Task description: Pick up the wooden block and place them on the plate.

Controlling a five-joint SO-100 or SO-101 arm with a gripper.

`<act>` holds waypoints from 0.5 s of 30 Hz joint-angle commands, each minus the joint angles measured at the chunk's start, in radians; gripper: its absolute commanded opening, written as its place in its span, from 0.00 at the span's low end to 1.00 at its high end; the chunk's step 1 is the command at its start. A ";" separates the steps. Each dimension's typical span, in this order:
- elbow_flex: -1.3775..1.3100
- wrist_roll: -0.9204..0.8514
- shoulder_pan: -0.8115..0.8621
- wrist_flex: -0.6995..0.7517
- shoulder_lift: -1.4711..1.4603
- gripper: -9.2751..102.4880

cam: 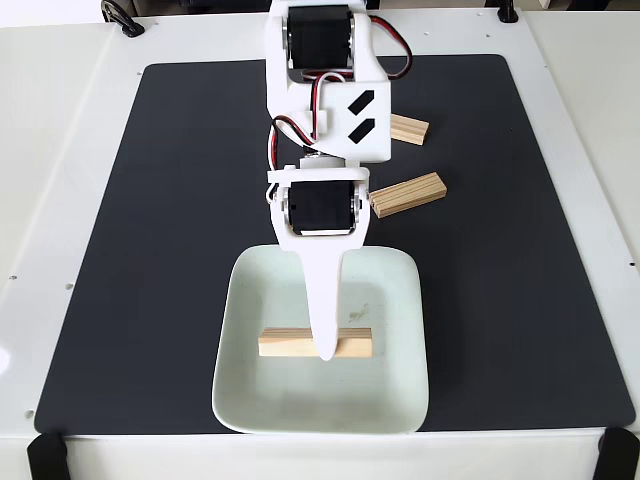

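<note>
The claw [326, 350] tip overlaps a wooden block [290, 343] held over the plate [400, 390].

Grained pale wooden block [290, 342] is held over the glossy smooth plate [250, 400], matt black mat [170, 250] beneath, white plastic fingers [324, 320].

Looks like a robotics lab or hobby workbench, though the tight framing leaves that uncertain. White tabletop [60, 200] covered by a black mat [520, 280], black clamps [45, 455] at the near corners, and a white 3D-printed arm [325, 120] with exposed servos and red-black wiring [400, 50]. No household furnishings, only test props.
</note>
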 commanded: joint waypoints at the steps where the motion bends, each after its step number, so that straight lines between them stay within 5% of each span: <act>1: 0.008 0.005 0.003 -0.002 0.023 0.28; 6: 0.035 0.005 0.009 -0.002 0.041 0.43; 15: 0.083 0.003 0.017 0.029 0.135 0.33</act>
